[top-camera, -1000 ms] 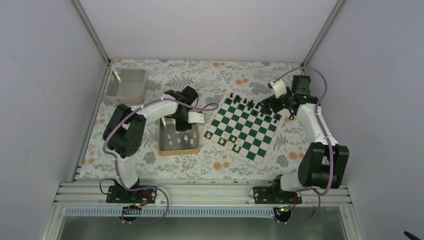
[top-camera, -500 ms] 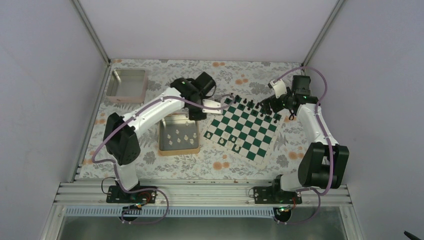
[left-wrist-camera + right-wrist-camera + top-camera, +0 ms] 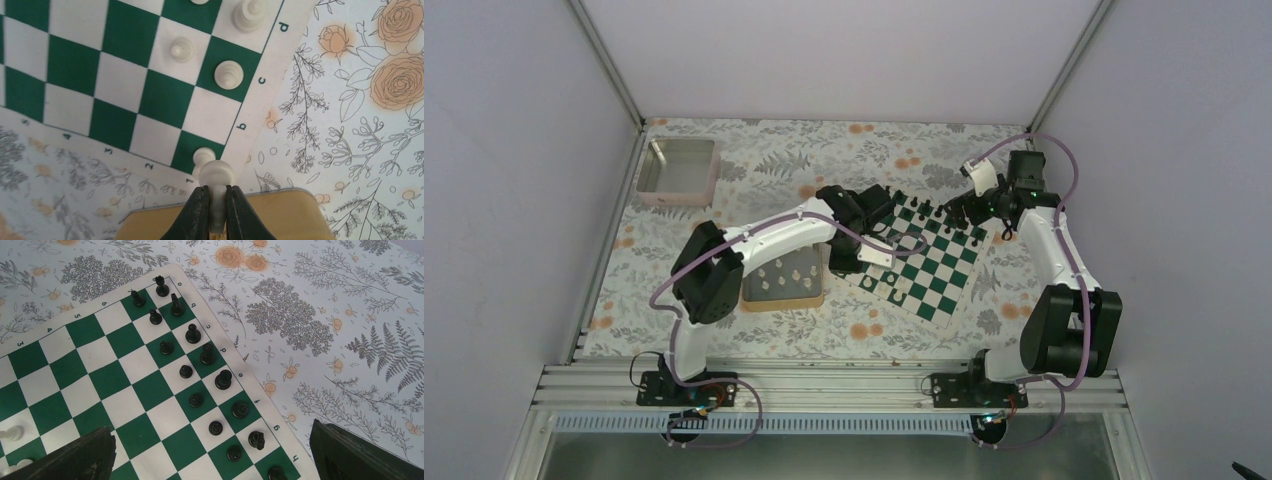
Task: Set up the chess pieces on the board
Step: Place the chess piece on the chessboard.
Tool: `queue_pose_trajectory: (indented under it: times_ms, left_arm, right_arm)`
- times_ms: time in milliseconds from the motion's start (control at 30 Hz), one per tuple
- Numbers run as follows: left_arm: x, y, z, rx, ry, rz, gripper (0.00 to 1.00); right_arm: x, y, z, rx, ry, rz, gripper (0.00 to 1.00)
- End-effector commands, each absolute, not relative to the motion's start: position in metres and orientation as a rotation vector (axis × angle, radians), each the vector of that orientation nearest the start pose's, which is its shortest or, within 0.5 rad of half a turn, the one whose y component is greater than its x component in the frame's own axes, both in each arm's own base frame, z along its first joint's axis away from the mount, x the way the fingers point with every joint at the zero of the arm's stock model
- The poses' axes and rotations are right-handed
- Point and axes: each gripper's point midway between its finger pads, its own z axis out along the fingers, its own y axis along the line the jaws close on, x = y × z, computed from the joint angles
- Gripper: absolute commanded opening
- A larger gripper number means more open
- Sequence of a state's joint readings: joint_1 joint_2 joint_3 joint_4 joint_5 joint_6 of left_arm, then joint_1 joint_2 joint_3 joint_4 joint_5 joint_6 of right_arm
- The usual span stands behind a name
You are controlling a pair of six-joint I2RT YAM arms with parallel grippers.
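The left tool point(image 3: 215, 192) pinches a white piece point(image 3: 216, 175), its base showing beyond the fingers point(image 3: 197, 215), above a corner of the board point(image 3: 120, 75). The right tool point(image 3: 211, 430) stands spread, its tips in view.

Your top camera sits high above and behind the arm bases, tilted down and forward, far enough to take in the whole tabletop point(image 3: 824, 150) and the board point(image 3: 914, 258). Your left wrist camera looks almost straight down, very close, on the board's near corner, with the left pincer point(image 3: 216, 192) entering at the bottom edge. Your right wrist camera stands a little further off, looking slantwise over the board's far edge, the right pincer point(image 3: 212, 457) showing only its fingers point(image 3: 75, 457) in the lower corners. All three views share the board.
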State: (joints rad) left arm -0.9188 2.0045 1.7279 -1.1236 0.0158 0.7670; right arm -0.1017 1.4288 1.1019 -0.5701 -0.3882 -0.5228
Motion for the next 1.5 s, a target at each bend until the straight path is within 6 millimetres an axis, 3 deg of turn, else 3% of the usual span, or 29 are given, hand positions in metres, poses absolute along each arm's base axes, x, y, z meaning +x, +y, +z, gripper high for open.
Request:
queue_pose_trajectory:
  times_ms: [0,600,967,1467]
  left_arm:
    - [0.246,-0.350,0.090,-2.477,-2.192,0.118,0.09]
    - [0.249,-0.353,0.041,-2.443,-2.152,0.100,0.10]
    - [0.254,-0.347,0.031,-2.441,-2.150,0.031,0.11]
    - [0.261,-0.349,0.035,-2.457,-2.178,0.022,0.11]
  right_arm:
    - [0.386,0.023,0.172,-0.640,2.297,0.189,1.00]
    - [0.386,0.022,0.171,-0.637,2.299,0.186,1.00]
    - [0.384,0.022,0.168,-0.638,2.304,0.184,1.00]
    - [0.383,0.023,0.165,-0.641,2.311,0.197,1.00]
